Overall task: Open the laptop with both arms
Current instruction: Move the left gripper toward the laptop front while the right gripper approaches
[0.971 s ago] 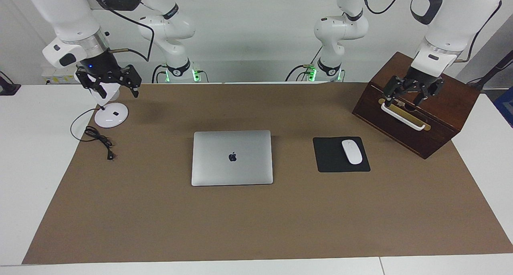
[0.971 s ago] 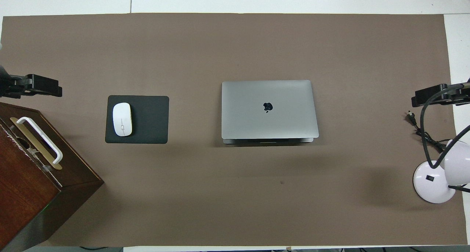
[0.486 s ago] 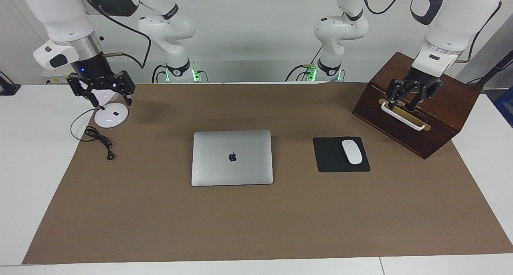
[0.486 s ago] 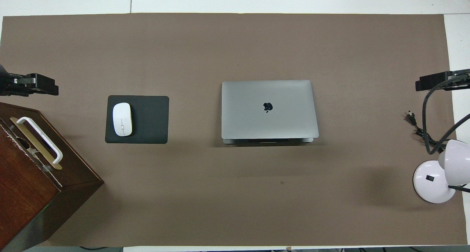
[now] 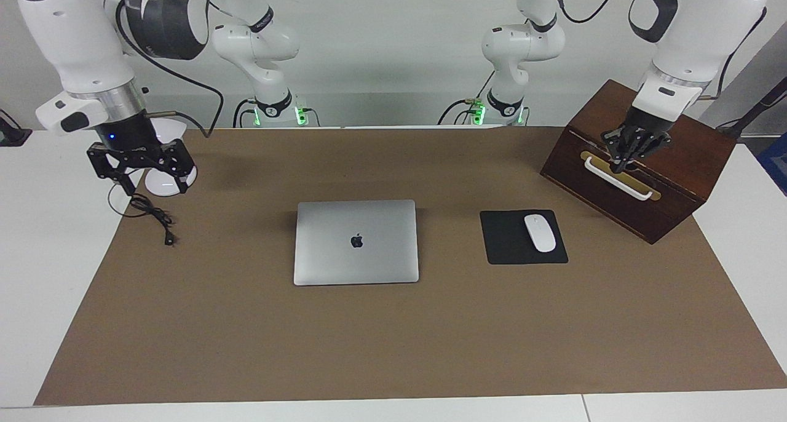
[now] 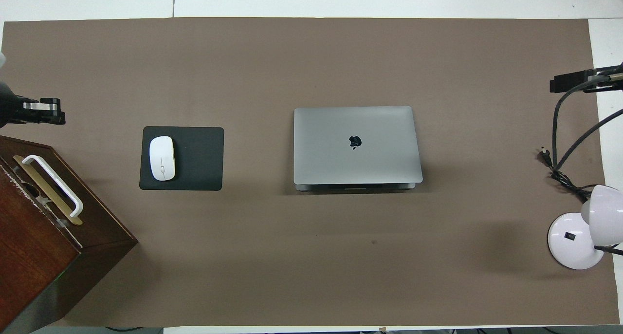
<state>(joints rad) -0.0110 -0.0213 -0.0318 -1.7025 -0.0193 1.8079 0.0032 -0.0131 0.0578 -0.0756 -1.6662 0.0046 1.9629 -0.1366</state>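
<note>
The silver-grey laptop (image 5: 356,242) lies shut and flat in the middle of the brown mat, apple logo up; it also shows in the overhead view (image 6: 357,144). My right gripper (image 5: 154,185) is open and empty in the air at the right arm's end of the table, well apart from the laptop; in the overhead view (image 6: 567,84) only its tip shows. My left gripper (image 5: 624,163) hangs just beside the wooden box at the left arm's end, also away from the laptop; its tip shows in the overhead view (image 6: 46,116).
A black mouse pad (image 5: 507,250) with a white mouse (image 5: 540,232) lies beside the laptop toward the left arm's end. A dark wooden box (image 5: 676,182) with a white handle (image 5: 618,179) stands there. A white desk lamp (image 6: 574,241) and its black cable (image 5: 150,216) are at the right arm's end.
My right gripper has moved along the table's end, away from the lamp base. My left gripper has closed beside the box. The laptop has not moved.
</note>
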